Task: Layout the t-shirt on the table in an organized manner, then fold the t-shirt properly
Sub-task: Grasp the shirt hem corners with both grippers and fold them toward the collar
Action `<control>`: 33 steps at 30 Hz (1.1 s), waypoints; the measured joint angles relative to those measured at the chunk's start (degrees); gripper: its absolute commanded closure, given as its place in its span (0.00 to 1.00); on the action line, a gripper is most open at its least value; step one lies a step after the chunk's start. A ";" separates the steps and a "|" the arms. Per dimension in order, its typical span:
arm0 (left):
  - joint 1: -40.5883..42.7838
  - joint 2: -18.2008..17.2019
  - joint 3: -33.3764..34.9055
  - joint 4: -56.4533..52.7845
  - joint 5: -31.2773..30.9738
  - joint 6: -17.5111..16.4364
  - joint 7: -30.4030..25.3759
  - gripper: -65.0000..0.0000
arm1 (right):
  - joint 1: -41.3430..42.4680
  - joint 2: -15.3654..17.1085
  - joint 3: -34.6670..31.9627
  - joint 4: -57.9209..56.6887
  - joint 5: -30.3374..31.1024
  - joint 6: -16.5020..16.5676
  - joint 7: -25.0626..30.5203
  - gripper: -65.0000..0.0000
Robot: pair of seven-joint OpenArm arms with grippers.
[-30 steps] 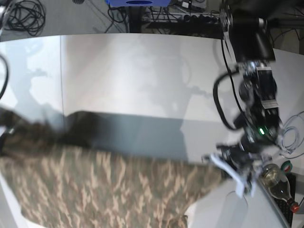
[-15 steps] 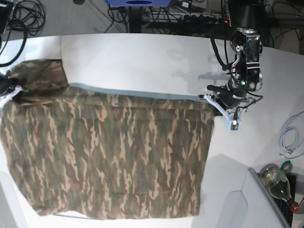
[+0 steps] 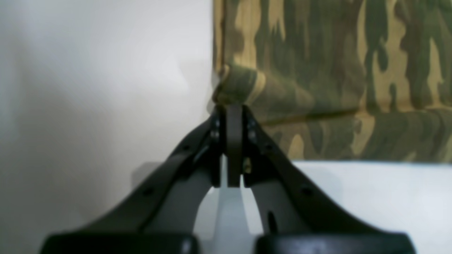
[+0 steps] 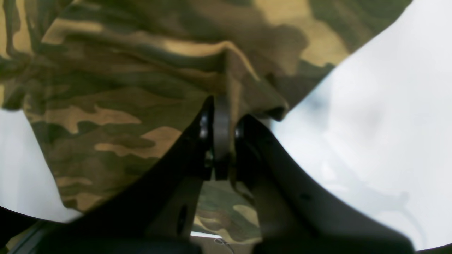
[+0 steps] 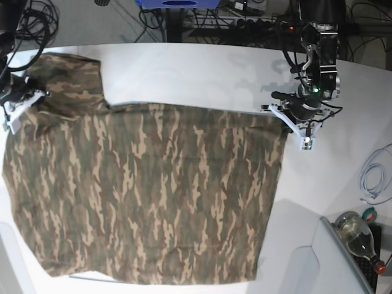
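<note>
Both your grippers, left (image 5: 283, 116) and right (image 5: 27, 98), pinch the camouflage t-shirt (image 5: 153, 196); lower its far edge taut onto the worktop (image 5: 202, 73).

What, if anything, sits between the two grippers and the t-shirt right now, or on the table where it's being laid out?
Nothing visible. Both the left gripper and right gripper are already shut on the t-shirt, each pinching an edge. The table around the shirt is bare white; the bottle and cable lie off to the side.
</note>
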 measured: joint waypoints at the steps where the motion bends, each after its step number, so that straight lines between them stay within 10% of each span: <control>1: 0.02 -0.33 -0.07 -0.83 0.00 -0.13 -0.44 1.00 | -0.57 -0.70 0.11 0.76 0.11 -0.04 0.31 0.99; 20: 7.72 -0.39 -8.74 4.98 -0.39 -0.02 -0.68 1.00 | -12.17 -10.80 3.13 21.77 0.02 -0.11 -6.27 1.00; 33: 10.12 -0.33 -12.28 20.74 -0.48 -0.17 6.58 1.00 | -11.45 -10.84 3.08 39.04 -0.15 -0.07 -18.71 1.00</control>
